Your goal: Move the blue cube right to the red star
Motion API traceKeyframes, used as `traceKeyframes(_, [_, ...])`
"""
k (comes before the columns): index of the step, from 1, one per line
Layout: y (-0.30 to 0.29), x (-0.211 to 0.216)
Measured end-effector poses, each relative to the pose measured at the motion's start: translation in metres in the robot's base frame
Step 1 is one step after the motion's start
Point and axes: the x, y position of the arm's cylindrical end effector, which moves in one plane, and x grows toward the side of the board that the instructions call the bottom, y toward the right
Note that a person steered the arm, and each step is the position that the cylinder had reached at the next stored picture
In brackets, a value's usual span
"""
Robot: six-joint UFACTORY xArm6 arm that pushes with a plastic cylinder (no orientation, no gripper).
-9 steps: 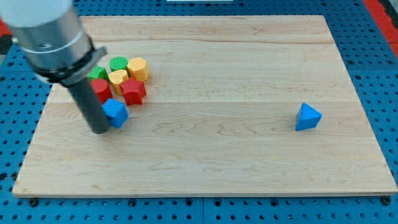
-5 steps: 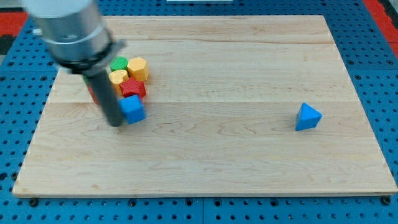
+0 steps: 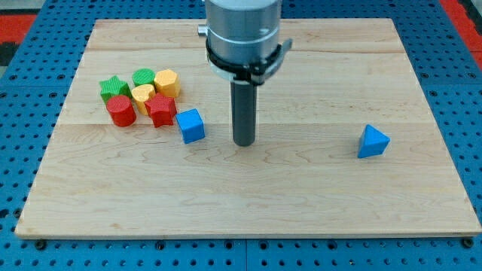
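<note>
Wooden board (image 3: 301,188): my tip (image 3: 243,143), a jawless rod, stands just right of blue cube (image 3: 191,126), which sits beside red star (image 3: 160,111).

Lab bench: blue pegboard (image 3: 30,150), wooden board (image 3: 316,188), robot arm (image 3: 242,30).

Single camera view only, so no second view and no shared area. It looks down at a steep angle from the 6 o'clock edge of the tabletop (image 3: 301,196), facing toward 12 o'clock. Mid-range: nearly the whole wooden board fits in frame, with blue pegboard (image 3: 22,150) visible around it at 3, 6 and 9 o'clock. The far edge at 12 o'clock sits just under the frame top. The arm housing (image 3: 242,30) is cropped at the frame top.
</note>
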Motion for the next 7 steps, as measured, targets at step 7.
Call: traceKeyframes(7, [-0.074, -0.079])
